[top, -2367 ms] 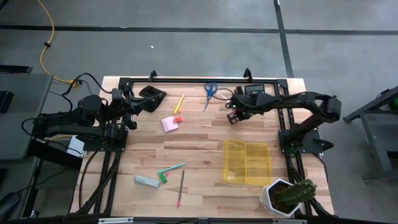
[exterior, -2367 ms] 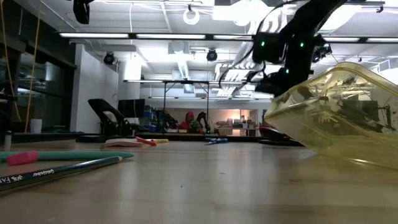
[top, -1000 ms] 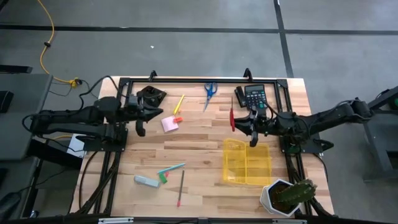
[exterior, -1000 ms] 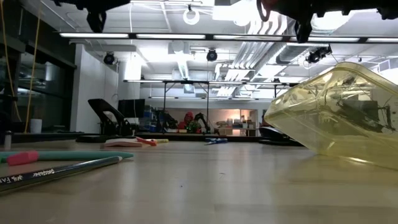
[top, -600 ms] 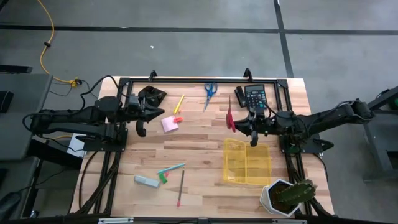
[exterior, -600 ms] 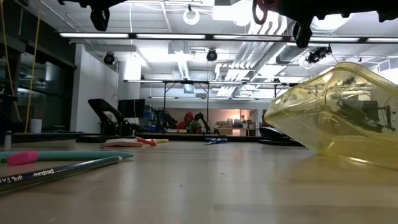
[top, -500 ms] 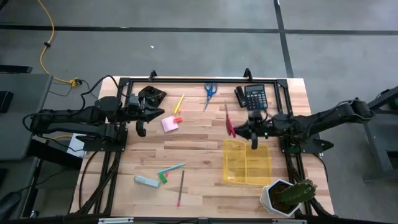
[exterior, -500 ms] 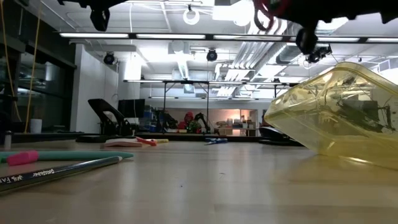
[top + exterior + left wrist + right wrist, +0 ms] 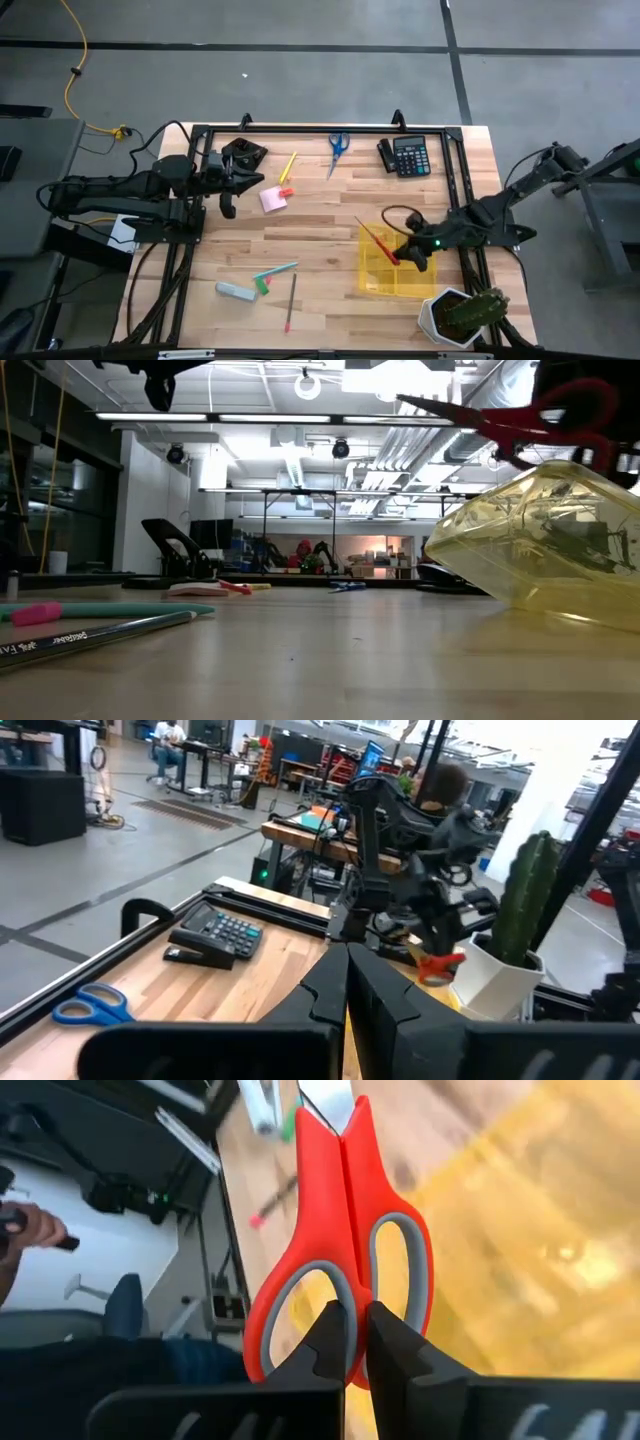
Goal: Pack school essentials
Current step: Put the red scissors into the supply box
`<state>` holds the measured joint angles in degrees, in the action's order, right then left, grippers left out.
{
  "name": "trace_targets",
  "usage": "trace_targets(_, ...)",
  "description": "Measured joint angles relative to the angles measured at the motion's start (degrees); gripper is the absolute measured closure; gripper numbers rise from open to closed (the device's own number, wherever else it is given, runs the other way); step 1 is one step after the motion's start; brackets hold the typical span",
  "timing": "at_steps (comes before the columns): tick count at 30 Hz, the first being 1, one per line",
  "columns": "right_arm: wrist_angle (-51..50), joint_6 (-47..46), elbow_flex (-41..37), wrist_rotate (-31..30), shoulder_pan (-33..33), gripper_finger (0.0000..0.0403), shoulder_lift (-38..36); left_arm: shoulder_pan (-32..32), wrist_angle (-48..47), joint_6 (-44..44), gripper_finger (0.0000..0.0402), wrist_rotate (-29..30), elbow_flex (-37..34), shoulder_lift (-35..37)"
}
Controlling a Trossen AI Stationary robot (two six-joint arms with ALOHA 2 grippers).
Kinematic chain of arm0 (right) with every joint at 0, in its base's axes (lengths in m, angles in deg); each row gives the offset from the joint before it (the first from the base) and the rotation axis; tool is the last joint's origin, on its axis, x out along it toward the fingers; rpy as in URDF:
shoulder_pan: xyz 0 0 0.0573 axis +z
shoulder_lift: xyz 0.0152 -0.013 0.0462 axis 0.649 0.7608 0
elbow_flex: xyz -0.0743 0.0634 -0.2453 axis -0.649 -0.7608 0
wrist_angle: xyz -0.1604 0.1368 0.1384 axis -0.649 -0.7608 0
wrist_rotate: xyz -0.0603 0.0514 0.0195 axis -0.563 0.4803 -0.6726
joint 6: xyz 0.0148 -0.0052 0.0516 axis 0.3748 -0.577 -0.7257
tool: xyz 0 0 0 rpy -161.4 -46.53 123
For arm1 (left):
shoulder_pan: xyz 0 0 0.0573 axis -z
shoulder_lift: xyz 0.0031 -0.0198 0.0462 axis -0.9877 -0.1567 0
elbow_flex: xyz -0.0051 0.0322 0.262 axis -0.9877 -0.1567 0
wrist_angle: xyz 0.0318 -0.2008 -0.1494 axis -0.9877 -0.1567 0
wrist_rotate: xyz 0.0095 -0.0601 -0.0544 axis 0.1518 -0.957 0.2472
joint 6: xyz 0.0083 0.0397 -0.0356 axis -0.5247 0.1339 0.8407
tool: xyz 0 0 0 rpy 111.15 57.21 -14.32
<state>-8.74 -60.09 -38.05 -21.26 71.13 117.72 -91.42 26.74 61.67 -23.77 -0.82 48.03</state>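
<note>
surface: pale wood-plank table with a black frame round it, grey floor beyond; a workshop hall shows behind.
high view, right arm: right gripper sits over the left half of the yellow case, jaws pinched onto the red-handled scissors, blades slanting out past the case's back left corner.
high view, left arm: left gripper waits closed and empty at the table's left rear, near the pink sticky-note pad.
high view, rest of kit: blue-handled scissors and yellow marker lie at the back; teal pen and thin dark pencil at the front left, well apart from the case. calculator back right, potted cactus at the front right corner.
low view: red scissors hang in the air just above the tilted lid of the yellow case, not touching it; pencil and pen lie in the foreground.
left wrist view: own fingers shut together with nothing between; far off, the right arm and cactus.
right wrist view: fingers clamped tight on the scissors at the handle loops, yellow case underneath.
step in hand: judged as carrying the first scissors to the case, at the point of lowering.
next move calls for: likely turning the blades in line with a compartment, going lower, then letting go; the overhanging tips could catch the rim.
</note>
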Motion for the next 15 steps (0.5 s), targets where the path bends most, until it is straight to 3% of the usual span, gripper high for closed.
trace_targets(9, -11.34, -21.63, -0.05, 3.66, 7.9, 0.0402, 0.0, -0.02, 0.0, -0.02, 0.0401, 0.92, 0.0, 0.0)
trace_targets(15, -11.31, -32.37, -0.35, 5.54, 8.29, 0.0402, 0.0, -0.04, 0.0, -0.02, 0.0401, 2.02, 0.0, 0.0)
